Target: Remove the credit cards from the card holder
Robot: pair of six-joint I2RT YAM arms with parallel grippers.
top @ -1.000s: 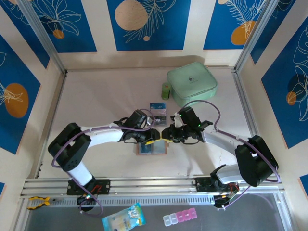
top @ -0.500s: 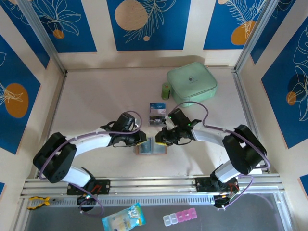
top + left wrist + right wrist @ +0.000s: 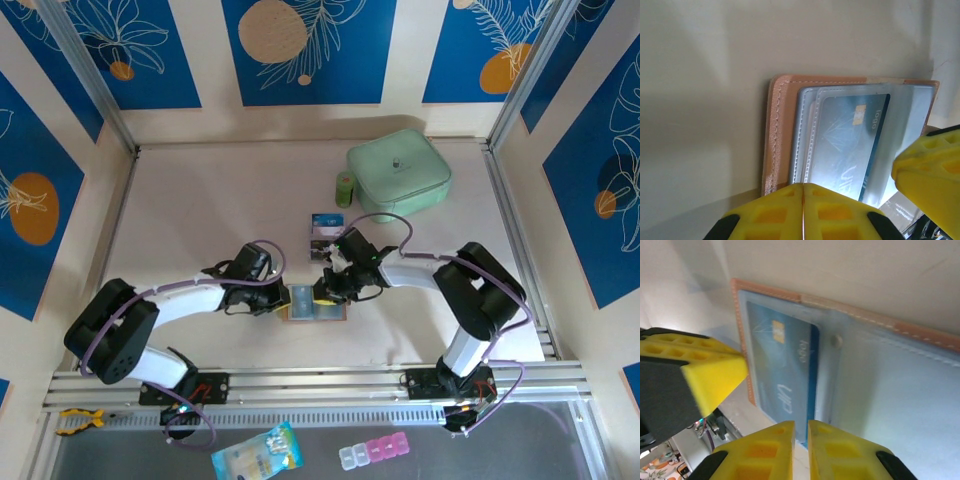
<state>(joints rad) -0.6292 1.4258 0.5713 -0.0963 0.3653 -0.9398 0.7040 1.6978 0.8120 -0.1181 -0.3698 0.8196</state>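
The table [image 3: 200, 220] has wide bare room to the left and far side. Walls close three sides, and a rail [image 3: 320, 382] runs along the near edge. The pouch [image 3: 398, 177] sits far right, with a small green bottle [image 3: 344, 189] just left of it. The holder [image 3: 330, 312] lies spread open near the middle, between both grippers. A second card [image 3: 325, 229] lies just beyond the right gripper [image 3: 808, 437]. The left gripper [image 3: 803, 200] is clenched at the holder's left edge; whether it pinches the leather cannot be told. The right gripper is at the edge of the blue card [image 3: 780, 370], which sits in its pocket. That card reads "logo" and, larger, what looks like "UP".
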